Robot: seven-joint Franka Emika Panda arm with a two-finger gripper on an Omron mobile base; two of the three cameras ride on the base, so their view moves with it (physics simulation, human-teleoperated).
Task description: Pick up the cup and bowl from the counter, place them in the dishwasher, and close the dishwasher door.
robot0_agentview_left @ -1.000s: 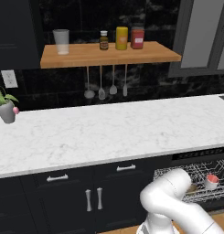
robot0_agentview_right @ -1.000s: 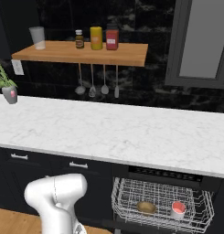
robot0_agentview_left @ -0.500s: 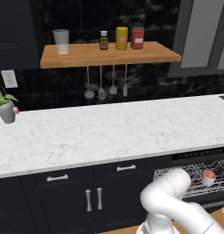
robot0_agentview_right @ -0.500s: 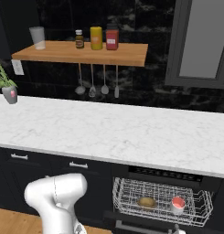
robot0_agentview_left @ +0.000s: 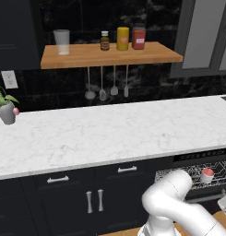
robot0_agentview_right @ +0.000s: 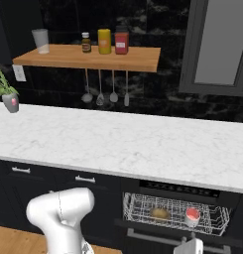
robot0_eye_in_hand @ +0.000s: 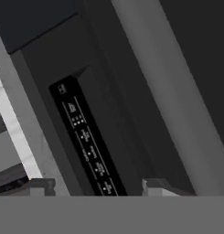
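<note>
The black dishwasher [robot0_agentview_right: 178, 189] stands open under the white marble counter [robot0_agentview_right: 118, 144]. Its wire rack [robot0_agentview_right: 143, 208] holds the small grey cup [robot0_agentview_right: 192, 215] with its red-pink inside, and a tan bowl [robot0_agentview_right: 160, 213] to the cup's left. The cup [robot0_agentview_left: 207, 174] also sits in the rack in the left base view. The dishwasher door [robot0_agentview_right: 157, 239] is tilted partway up in front of the rack. My gripper [robot0_agentview_right: 190, 246] is low at the door's front edge. In the hand view my gripper [robot0_eye_in_hand: 97, 187] stands open, facing the control strip [robot0_eye_in_hand: 86, 141] and the silver bar handle [robot0_eye_in_hand: 163, 91].
Dark navy cabinets [robot0_agentview_left: 91, 198] with small silver handles run left of the dishwasher. A potted plant [robot0_agentview_left: 6, 108] stands at the counter's left end. A wooden wall shelf [robot0_agentview_left: 110, 54] carries a tumbler and jars, with utensils hanging below.
The dishwasher door has swung up somewhat, and its front edge now covers the lower part of the rack. My hand has come up into the bottom of the right base view.
</note>
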